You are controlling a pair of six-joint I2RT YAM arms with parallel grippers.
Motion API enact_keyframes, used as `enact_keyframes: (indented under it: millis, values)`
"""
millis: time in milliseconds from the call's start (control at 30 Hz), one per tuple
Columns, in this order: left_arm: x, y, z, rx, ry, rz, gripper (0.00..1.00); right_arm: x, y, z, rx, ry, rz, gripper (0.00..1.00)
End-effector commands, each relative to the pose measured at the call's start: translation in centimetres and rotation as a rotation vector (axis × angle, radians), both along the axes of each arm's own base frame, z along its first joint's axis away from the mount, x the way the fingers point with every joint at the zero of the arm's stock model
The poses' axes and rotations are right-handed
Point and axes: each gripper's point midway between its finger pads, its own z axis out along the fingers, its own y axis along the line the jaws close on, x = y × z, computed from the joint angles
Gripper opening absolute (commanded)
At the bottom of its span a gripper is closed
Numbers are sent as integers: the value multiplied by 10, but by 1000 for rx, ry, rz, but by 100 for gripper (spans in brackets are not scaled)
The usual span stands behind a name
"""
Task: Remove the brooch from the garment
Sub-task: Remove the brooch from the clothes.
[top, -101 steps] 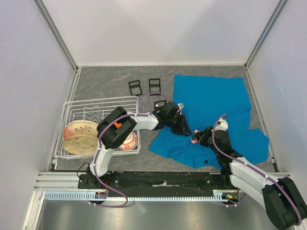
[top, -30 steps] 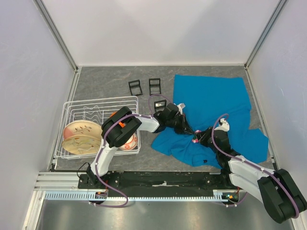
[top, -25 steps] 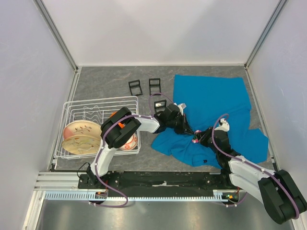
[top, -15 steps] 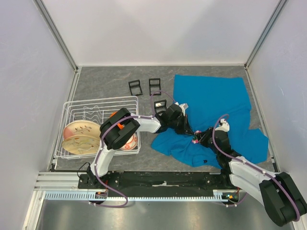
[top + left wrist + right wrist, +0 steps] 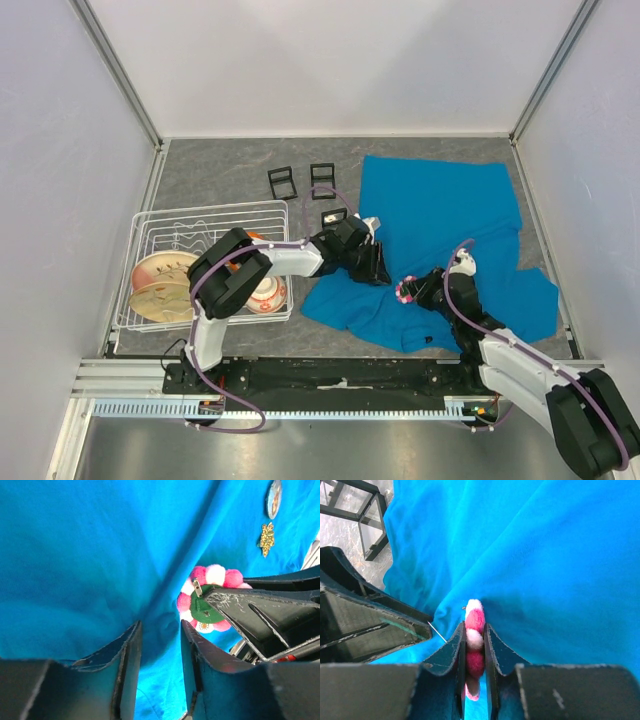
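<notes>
pink pompom brooch [image 5: 475,614] clamped in right gripper [image 5: 474,628]; left gripper [image 5: 159,626] parted, straddling garment [image 5: 75,555] fold

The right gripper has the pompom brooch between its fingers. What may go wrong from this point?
1. The thin pin of the brooch sticks out bare toward the garment. It may snag there when the right gripper pulls away.
2. The left gripper stands open, so nothing holds the garment down, and it may lift along.
</notes>
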Motion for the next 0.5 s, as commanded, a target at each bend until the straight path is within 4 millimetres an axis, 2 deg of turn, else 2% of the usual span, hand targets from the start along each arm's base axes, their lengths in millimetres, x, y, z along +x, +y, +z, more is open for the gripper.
enact_keyframes:
  millis: [0,100,200,367,467]
  values:
    - [-5,3,22,-36,-44,-61,46,1,-3,-3,-48,35,4,0]
    - [-1,6,27,-41,-43,-49,46,0,-1,-8,-80,99,10,0]
    - [6,16,13,-1,-33,-17,46,-2,-1,-5,-130,154,21,0]
    - [10,35,-17,63,-28,26,48,-10,-20,4,-205,205,-41,0]
    - [11,44,-29,76,-18,38,49,-19,-27,-4,-224,268,-70,0]
